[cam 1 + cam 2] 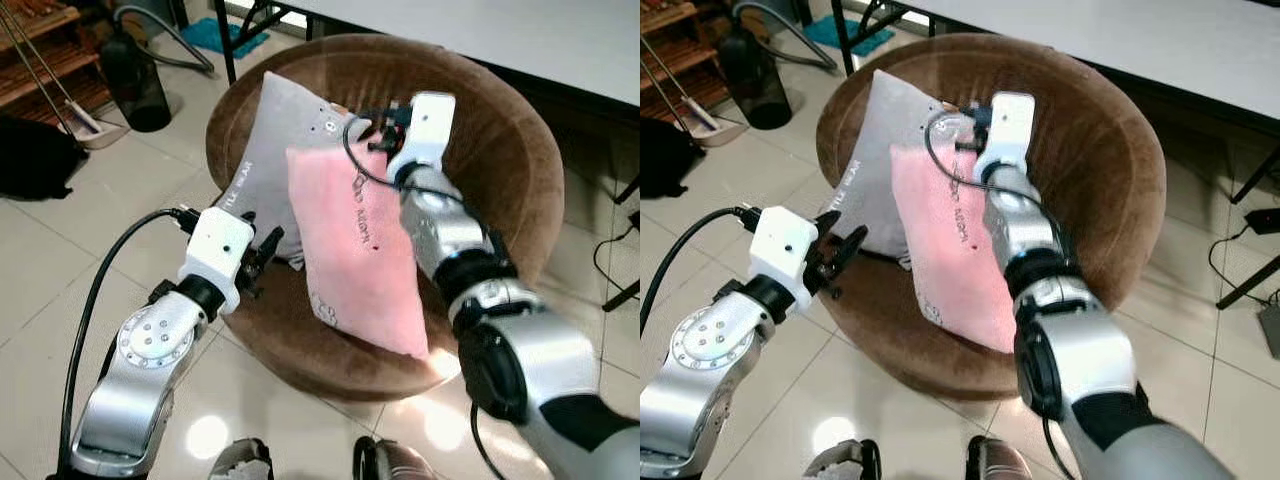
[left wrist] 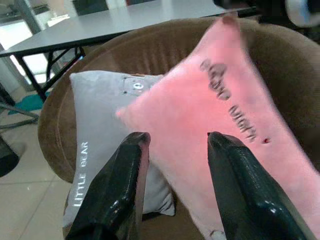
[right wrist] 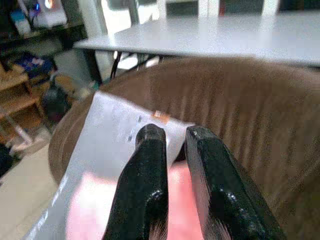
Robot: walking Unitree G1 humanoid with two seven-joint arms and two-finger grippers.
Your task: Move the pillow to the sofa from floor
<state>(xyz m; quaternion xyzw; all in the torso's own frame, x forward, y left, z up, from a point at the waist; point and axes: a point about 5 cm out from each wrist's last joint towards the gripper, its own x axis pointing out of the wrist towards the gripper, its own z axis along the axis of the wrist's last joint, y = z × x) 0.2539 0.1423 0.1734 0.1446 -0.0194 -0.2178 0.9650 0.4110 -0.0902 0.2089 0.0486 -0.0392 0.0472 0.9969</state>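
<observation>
Round brown sofa, low on tiled floor. Pink pillow stands upright in its seat, leaning on grey pillow. Right claw pinches pink pillow's top corner, fingers narrow. Left claw just beside pillows, fingers wide, empty.

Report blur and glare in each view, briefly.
Left eye view: lamp glare on the floor tiles; the right forearm is softly smeared. Right eye view: the same glare, otherwise sharp. Left wrist view: the pink pillow is motion-blurred, "LITTLE BEAR" on the grey pillow readable. Right wrist view: soft throughout, the brown sofa smeared.
</observation>
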